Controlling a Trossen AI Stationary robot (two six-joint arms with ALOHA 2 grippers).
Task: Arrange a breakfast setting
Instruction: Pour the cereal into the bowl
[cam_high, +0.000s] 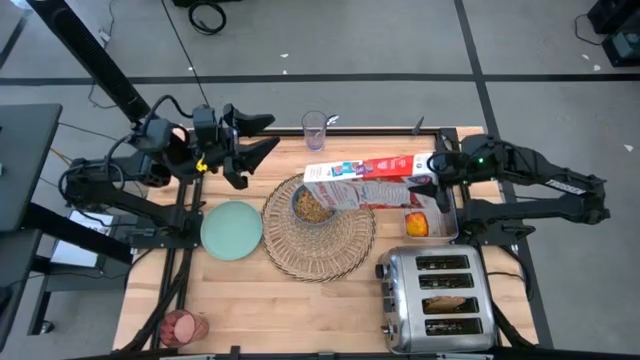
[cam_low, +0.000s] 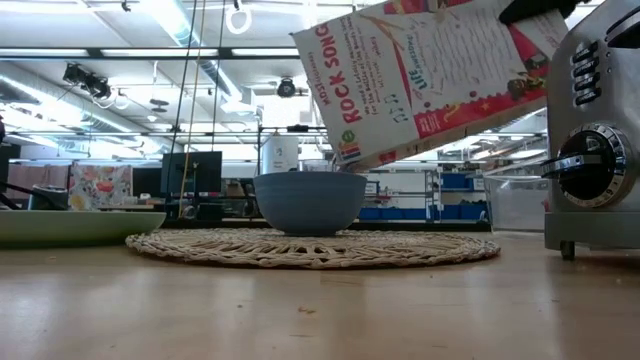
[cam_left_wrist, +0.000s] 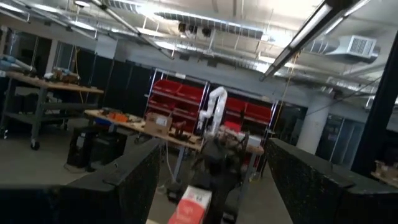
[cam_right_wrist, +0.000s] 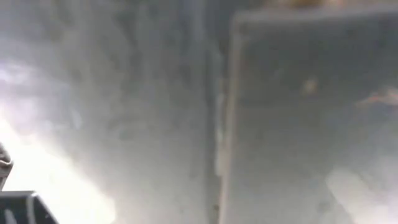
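The right hand (cam_high: 428, 183) grips one end of a cereal box (cam_high: 365, 180) and holds it tipped over the bowl (cam_high: 313, 204), the box's open end just above the rim; in the low view the box (cam_low: 430, 70) hangs slanted above the bowl (cam_low: 309, 202). The bowl holds cereal and sits on the mat (cam_high: 320, 227) in the middle of the surface (cam_high: 290, 310). The plate (cam_high: 232, 229) lies touching the mat's left edge, with nothing on it. A glass (cam_high: 315, 128) stands at the far edge, apart from the mat. A toaster (cam_high: 438, 296) sits at the near right, a slice (cam_high: 449, 300) in one slot, and behind it a tray (cam_high: 452, 228) holds something orange. A pink drink (cam_high: 183, 326) stands at the near left corner. The left hand (cam_high: 258, 136) hovers at the far left, fingers spread wide, holding nothing.
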